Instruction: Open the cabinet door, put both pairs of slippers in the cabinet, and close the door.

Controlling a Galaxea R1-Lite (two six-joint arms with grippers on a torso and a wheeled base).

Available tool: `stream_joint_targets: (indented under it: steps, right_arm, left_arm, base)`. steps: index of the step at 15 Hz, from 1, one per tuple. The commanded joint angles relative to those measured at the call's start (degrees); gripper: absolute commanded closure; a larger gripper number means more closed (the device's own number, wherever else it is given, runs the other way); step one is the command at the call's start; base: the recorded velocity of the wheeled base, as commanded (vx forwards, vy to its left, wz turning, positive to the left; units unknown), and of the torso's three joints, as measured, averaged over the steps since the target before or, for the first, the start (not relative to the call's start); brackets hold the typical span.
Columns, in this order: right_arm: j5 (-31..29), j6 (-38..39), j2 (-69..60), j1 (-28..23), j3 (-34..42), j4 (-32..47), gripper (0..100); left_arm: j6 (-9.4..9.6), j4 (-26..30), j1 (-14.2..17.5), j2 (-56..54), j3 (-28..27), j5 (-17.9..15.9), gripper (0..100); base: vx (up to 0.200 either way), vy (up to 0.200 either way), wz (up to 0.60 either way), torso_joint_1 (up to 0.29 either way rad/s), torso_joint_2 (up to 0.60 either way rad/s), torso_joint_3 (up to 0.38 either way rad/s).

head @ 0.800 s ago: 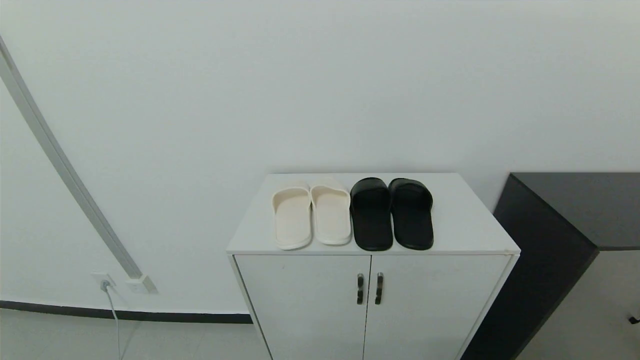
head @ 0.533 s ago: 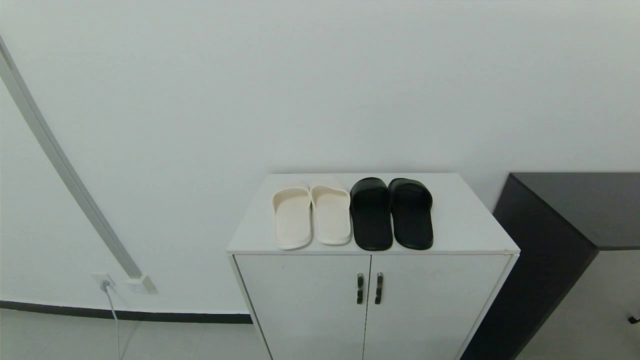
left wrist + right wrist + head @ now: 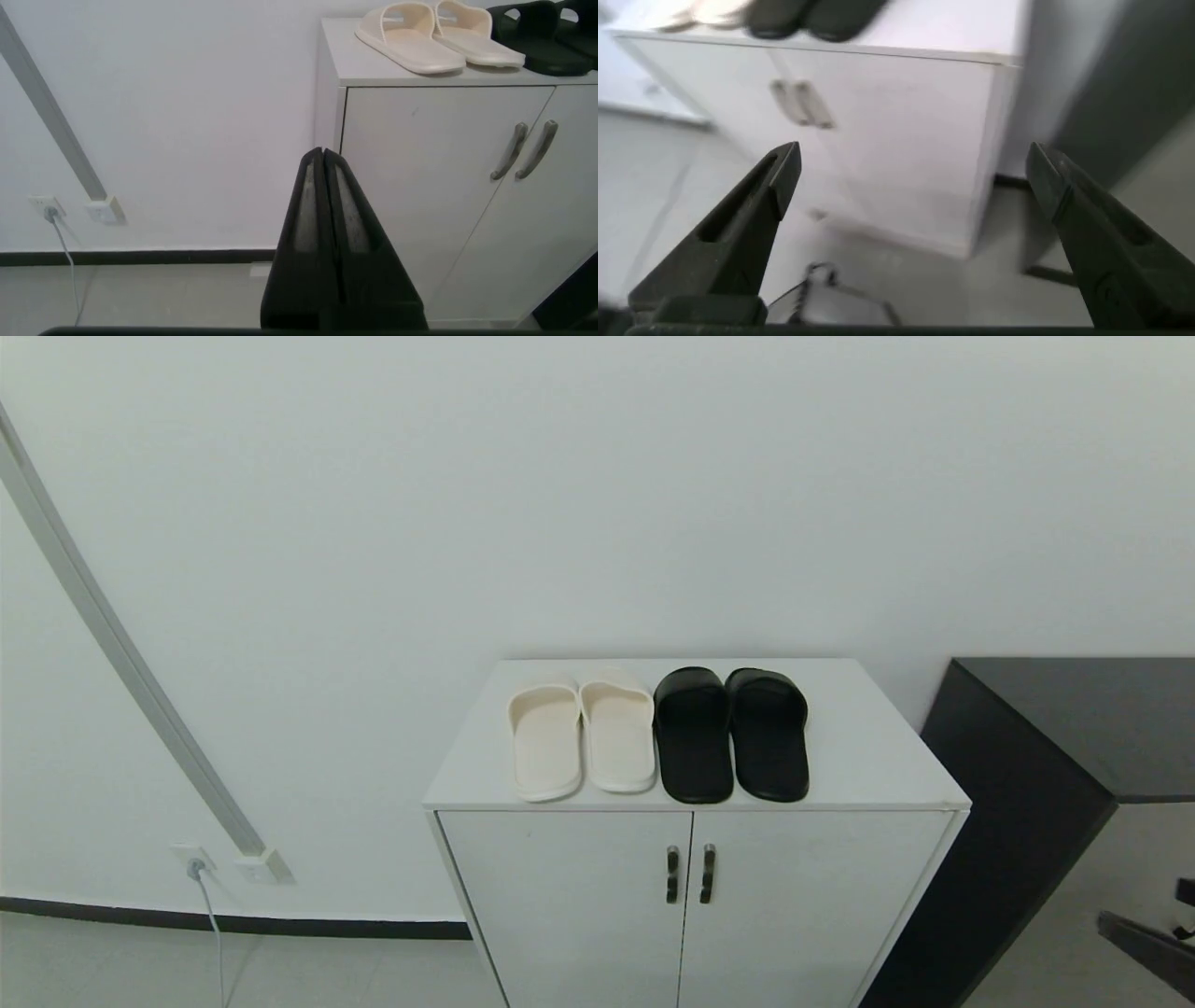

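My left tool (image 3: 323,161) is pressed together, its fingers (image 3: 304,219) flat against each other with nothing between them. It hangs in free air facing the front of the cabinet (image 3: 560,905) from some way off and touches nothing. My right tool (image 3: 913,154) is spread wide and empty. It also faces the cabinet front from a distance, with nothing in contact with either finger.

Both doors (image 3: 812,896) of the cabinet are shut, and the two handles (image 3: 672,875) stand upright side by side at the middle seam.

The white slippers (image 3: 581,742) lie as a pair on the cabinet top, toward my left, heels near the front edge and toes toward the wall (image 3: 597,504). The black slippers (image 3: 731,737) lie just beside them on my right, turned the same way. Whether the two pairs touch I cannot tell.

A dark cupboard (image 3: 1027,775) stands close by on the cabinet's right. Low on the wall to the left is a socket (image 3: 194,863) with a cable (image 3: 215,933) hanging from it.
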Motion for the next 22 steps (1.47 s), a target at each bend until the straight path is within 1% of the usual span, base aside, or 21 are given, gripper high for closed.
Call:
stream_joint_targets:
  steps: [1, 2, 4, 5, 6, 8, 10, 12, 14, 15, 16, 18, 20, 22]
  right_arm:
    - [-9.19, 6.29, 18.19, 17.54, -9.79, -4.21, 0]
    - [-12.44, 8.05, 21.97, 21.5, -12.69, -5.7, 0]
    - [-17.19, 10.16, 30.4, 25.28, -20.07, -6.84, 0]
    - [-19.74, 10.25, 34.01, 26.42, -23.41, -6.93, 0]
    - [-24.04, 10.78, 38.67, 27.12, -27.89, -6.93, 0]
    - [-30.46, 14.12, 45.87, 29.06, -35.19, -6.84, 0]
    - [-34.15, 14.56, 53.43, 29.93, -41.51, -6.84, 0]
    - [-35.91, 14.73, 59.41, 29.93, -46.61, -6.93, 0]
    - [-40.74, 14.73, 65.56, 29.76, -51.8, -7.9, 0]
    - [-41.8, 14.73, 67.14, 29.58, -53.12, -8.78, 0]
    - [-42.68, 14.12, 70.48, 28.79, -56.02, -10.45, 0]
    - [-43.12, 13.94, 73.73, 27.21, -60.76, -10.18, 0]
    - [-45.58, 12.36, 77.51, 24.92, -65.6, -10.27, 0]
    - [-46.02, 11.39, 79.71, 23.78, -68.32, -10.36, 0]
  left_arm:
    - [-0.05, -0.01, 0.0, 0.02, -0.06, 0.04, 100]
    - [0.12, -0.01, 0.0, 0.02, 0.02, 0.04, 100]
    - [0.03, -0.01, 0.0, 0.02, 0.02, 0.04, 100]
    - [0.03, -0.01, 0.0, 0.02, 0.02, 0.04, 100]
    - [-0.05, -0.01, 0.0, 0.02, 0.02, 0.04, 100]
    - [-0.14, -0.01, 0.0, 0.02, -0.06, 0.04, 100]
    - [-0.23, -0.01, 0.0, 0.02, -0.06, -0.05, 100]
    - [-0.23, -0.01, 0.0, 0.02, -0.06, -0.05, 100]
    - [-0.32, -0.01, 0.0, 0.02, -0.06, 0.04, 100]
    - [-0.32, -0.01, 0.0, 0.02, -0.06, 0.04, 100]
    - [-0.32, -0.01, 0.0, 0.02, -0.06, 0.04, 100]
    - [-0.32, -0.01, 0.0, 0.02, -0.06, 0.04, 100]
    - [-0.76, -0.01, 0.0, 0.02, -0.06, 0.04, 100]
    - [-0.76, -0.01, 0.0, 0.02, -0.06, 0.04, 100]
  base:
    - [0.0, 0.0, 0.0, 0.0, 0.0, 0.0]
    - [0.0, 0.0, 0.0, 0.0, 0.0, 0.0]
    - [0.0, 0.0, 0.0, 0.0, 0.0, 0.0]
    - [0.0, 0.0, 0.0, 0.0, 0.0, 0.0]
    - [0.0, 0.0, 0.0, 0.0, 0.0, 0.0]
    - [0.0, 0.0, 0.0, 0.0, 0.0, 0.0]
    - [0.0, 0.0, 0.0, 0.0, 0.0, 0.0]
    - [0.0, 0.0, 0.0, 0.0, 0.0, 0.0]
    - [0.0, 0.0, 0.0, 0.0, 0.0, 0.0]
    - [0.0, 0.0, 0.0, 0.0, 0.0, 0.0]
    - [0.0, 0.0, 0.0, 0.0, 0.0, 0.0]
    - [0.0, 0.0, 0.0, 0.0, 0.0, 0.0]
    - [0.0, 0.0, 0.0, 0.0, 0.0, 0.0]
    - [0.0, 0.0, 0.0, 0.0, 0.0, 0.0]
